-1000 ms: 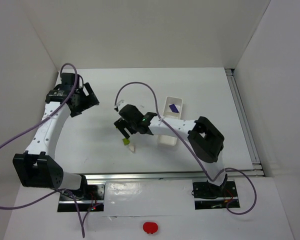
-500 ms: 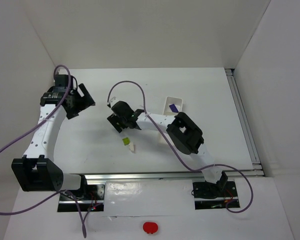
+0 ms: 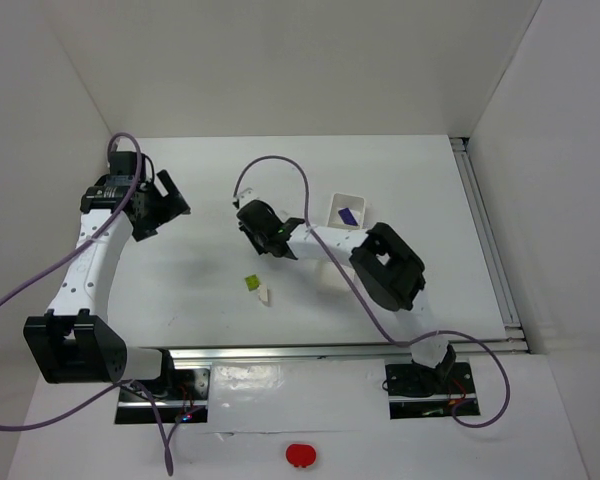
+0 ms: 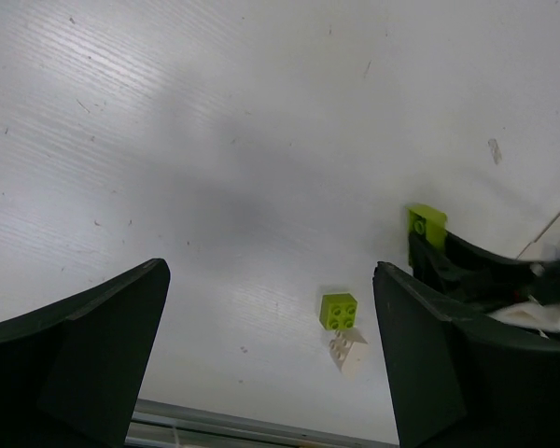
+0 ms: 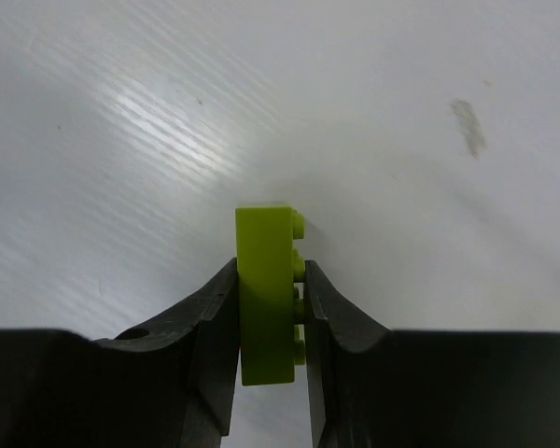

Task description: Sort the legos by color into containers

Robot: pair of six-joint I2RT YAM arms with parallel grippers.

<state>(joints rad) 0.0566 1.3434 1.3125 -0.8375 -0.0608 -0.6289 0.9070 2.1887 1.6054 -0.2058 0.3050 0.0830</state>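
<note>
My right gripper (image 5: 271,308) is shut on a lime-green lego (image 5: 264,297), held on edge low over the table; in the top view this gripper (image 3: 255,216) is left of the tray. The held lego (image 4: 427,221) also shows in the left wrist view. A second lime-green lego (image 3: 251,283) (image 4: 340,310) lies on the table touching an off-white lego (image 3: 264,294) (image 4: 347,348). The white containers tray (image 3: 334,284) holds a dark blue-purple lego (image 3: 348,214) in its far compartment. My left gripper (image 3: 170,200) (image 4: 271,275) hangs open at the far left, with nothing between its fingers.
White walls enclose the table on the left, back and right. A metal rail (image 3: 350,350) runs along the near edge, and another rail (image 3: 485,240) runs along the right side. My right arm's elbow (image 3: 390,265) lies to the right of the near part of the tray.
My right gripper moved back from beside the two loose legos and shut on a lime-green lego. My left arm shifted slightly left and stayed open.
</note>
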